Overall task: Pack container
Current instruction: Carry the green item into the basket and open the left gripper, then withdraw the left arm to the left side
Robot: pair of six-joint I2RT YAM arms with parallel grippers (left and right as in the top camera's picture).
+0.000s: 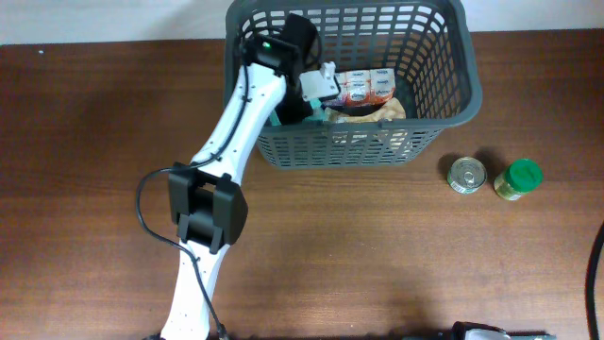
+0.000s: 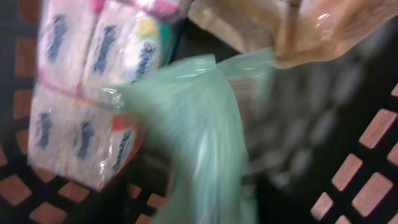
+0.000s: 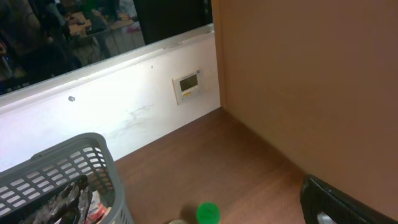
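Observation:
The dark grey lattice container (image 1: 467, 90) stands at the back of the table; it also shows in the right wrist view (image 3: 68, 165). My left gripper (image 1: 307, 94) is down inside it. In the left wrist view a pale green plastic bag (image 2: 199, 130) runs, blurred, up to where the jaws sit, and is being let go; the fingers themselves are hidden. Beside the bag lie a wrapped tissue pack (image 2: 81, 93) and a brown bag (image 2: 311, 25) on the container's floor (image 2: 311, 180). Of my right gripper only a black part (image 3: 336, 202) shows.
A small silver tin can (image 1: 466, 175) and a green-lidded jar (image 1: 518, 178) stand on the table right of the container's front corner. The jar also shows in the right wrist view (image 3: 208, 213). A white wall runs behind the table.

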